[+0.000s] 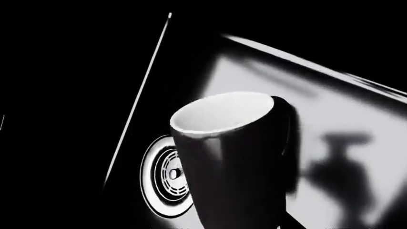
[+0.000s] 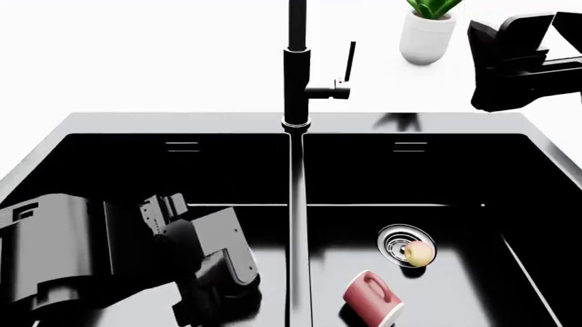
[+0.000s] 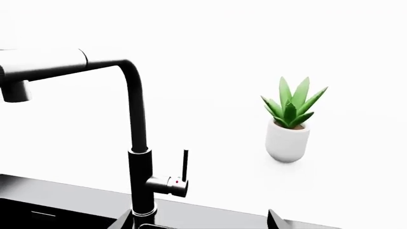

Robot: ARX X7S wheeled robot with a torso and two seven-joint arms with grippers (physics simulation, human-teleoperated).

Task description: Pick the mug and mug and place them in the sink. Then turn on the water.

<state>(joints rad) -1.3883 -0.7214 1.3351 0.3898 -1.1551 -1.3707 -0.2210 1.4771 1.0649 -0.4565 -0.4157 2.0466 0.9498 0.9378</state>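
Observation:
In the left wrist view the glossy black mug (image 1: 235, 157) with its pale inside fills the space at my left gripper's jaws, held just over a round steel drain (image 1: 167, 174) of the black sink (image 1: 356, 138). The fingers are lost against its dark body. In the head view my left gripper (image 2: 211, 289) is low in the left basin of the sink (image 2: 182, 122), and the black mug is hidden there. The red mug (image 2: 373, 300) lies on its side in the right basin. My right gripper (image 2: 523, 58) is open and empty, raised at the far right, facing the tap (image 3: 137, 143).
The tall black tap (image 2: 296, 68) stands on the divider between the basins, its lever (image 2: 350, 61) on its right. A small round yellow-pink thing (image 2: 418, 253) sits on the right drain. A white plant pot (image 2: 427, 34) stands behind the sink; it also shows in the right wrist view (image 3: 287, 140).

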